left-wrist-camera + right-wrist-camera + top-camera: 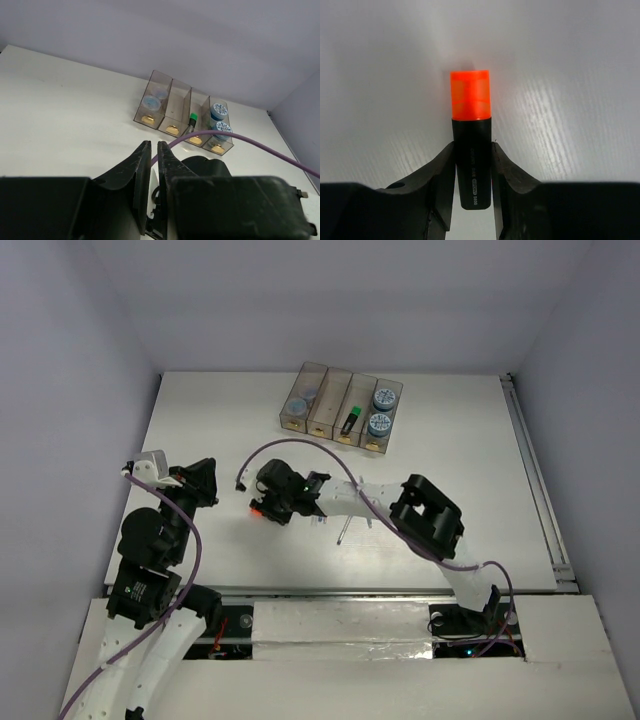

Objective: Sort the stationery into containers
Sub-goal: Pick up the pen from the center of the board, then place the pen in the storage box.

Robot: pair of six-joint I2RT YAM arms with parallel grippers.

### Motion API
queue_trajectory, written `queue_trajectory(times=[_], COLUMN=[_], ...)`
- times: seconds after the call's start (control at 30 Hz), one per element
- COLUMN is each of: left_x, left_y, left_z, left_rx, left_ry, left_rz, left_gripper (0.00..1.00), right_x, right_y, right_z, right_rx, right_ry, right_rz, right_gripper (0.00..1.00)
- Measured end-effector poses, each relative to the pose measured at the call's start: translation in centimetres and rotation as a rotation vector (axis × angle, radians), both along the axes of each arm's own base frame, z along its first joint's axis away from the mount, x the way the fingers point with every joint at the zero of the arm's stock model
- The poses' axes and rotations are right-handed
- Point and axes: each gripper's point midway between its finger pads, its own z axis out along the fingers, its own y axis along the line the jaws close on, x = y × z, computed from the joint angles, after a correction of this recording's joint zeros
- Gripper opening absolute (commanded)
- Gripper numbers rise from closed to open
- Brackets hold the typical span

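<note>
A white surface (pixel 450 460) carries a row of four smoky containers (pixel 330 395) at its far middle. Well in front of the containers and a little to their left, the right pincer (pixel 473 147) pinches the orange highlighter (pixel 470 125) by its black barrel, and the highlighter is just off the surface. The right wrist view alone shows this grip, with a finger touching each side.

Farther left of the containers, the left pincer (pixel 152 146) is pressed almost together on nothing. In its wrist view, a purple cable (pixel 240 137) crosses in front of the containers.

From above, the left end container holds blue-grey rolls (pixel 298 405). The third holds a green highlighter (pixel 350 418). A thin pen (pixel 342 530) lies in front of the containers, beside the right arm.
</note>
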Motion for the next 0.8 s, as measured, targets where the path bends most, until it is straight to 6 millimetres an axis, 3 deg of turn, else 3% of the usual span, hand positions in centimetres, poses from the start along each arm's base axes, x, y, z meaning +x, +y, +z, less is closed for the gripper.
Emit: queue_trajectory(times=[0.13,0.3,0.37,0.4,0.43,0.5,0.67,0.8], left_x=[0.0,-0.1,-0.1,-0.1,-0.1,-0.2,-0.2,-0.2], left_y=[0.0,0.0,0.0,0.0,0.0,-0.1,-0.1,-0.1], left_z=[0.0,0.2,0.2,0.2,0.2,0.2,0.2,0.2], left_rx=[-0.001,-0.003,-0.002,-0.002,-0.002,-0.002,-0.003,-0.002], left_ry=[-0.002,-0.007,-0.007,-0.007,-0.007,-0.007,-0.009,-0.009], left_rz=[0.000,-0.003,-0.004,-0.005,-0.005,-0.006,-0.010,-0.011], left_gripper=[0.08,0.09,0.09,0.09,0.09,0.09,0.09,0.09], right_x=[2.6,9.2,13.3,14.3,17.3,20.8,27.0,29.2], right_y=[0.3,-1.6,-4.0,-4.4,-6.9,-10.4,-19.5,-22.9], right_z=[2.2,8.7,11.4,12.5,13.4,14.4,13.9,12.3], right_rx=[0.078,0.277,0.363,0.397,0.428,0.480,0.544,0.562], right_ry=[-0.045,-0.111,-0.142,-0.155,-0.174,-0.196,-0.189,-0.172], right_rz=[-0.127,-0.366,-0.507,-0.548,-0.646,-0.789,-1.098,-1.233], right_gripper=[0.07,0.08,0.07,0.07,0.07,0.07,0.07,0.09])
